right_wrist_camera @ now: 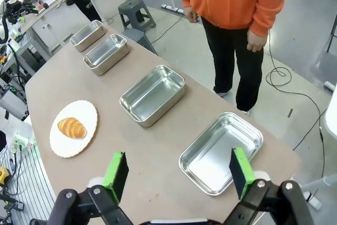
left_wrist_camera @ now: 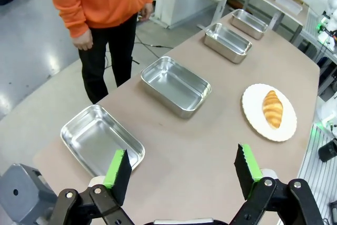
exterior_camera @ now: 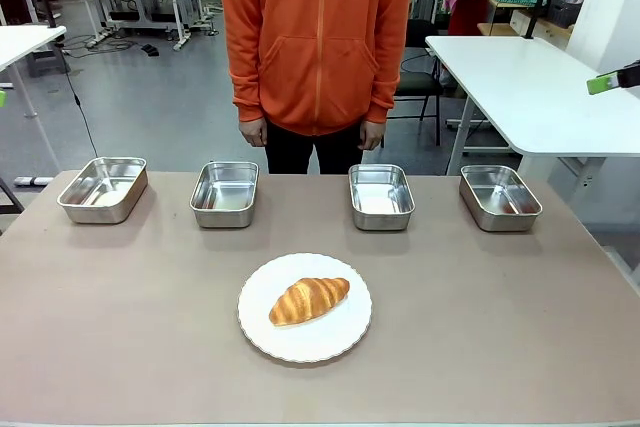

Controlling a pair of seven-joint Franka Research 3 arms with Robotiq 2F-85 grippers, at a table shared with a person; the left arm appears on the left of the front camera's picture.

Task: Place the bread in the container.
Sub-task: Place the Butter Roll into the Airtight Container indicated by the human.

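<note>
Steel pans (exterior_camera: 224,193), four alike and all empty, stand in a row along the far side of the table (exterior_camera: 120,337), well apart from one another. Nothing tells which of them is the container. Nearer the robot, about level with the gap between the two middle pans, sits a round white plate (exterior_camera: 262,325) with a scalloped rim. The bread (exterior_camera: 309,300) lies on the plate, roughly centred, its long axis slanting up toward the right in the front view. It is apart from every pan and from both grippers.

The left gripper (left_wrist_camera: 182,155) hangs high over the table's left end, jaws spread wide and empty. The left-end pan (left_wrist_camera: 102,140) lies just below and ahead of it in its own view. The right gripper (right_wrist_camera: 178,156) is likewise wide and empty, above the right-end pan (right_wrist_camera: 221,151) (one of its green pads also shows at the right edge of the front view). A green sliver at the front view's left edge may be the left gripper's pad, though too little shows to be sure.

A person (exterior_camera: 318,37) in an orange hooded top stands at the far side, behind the two middle pans. The person's hands (exterior_camera: 253,131) hang at the sides, apart from everything on the table.
</note>
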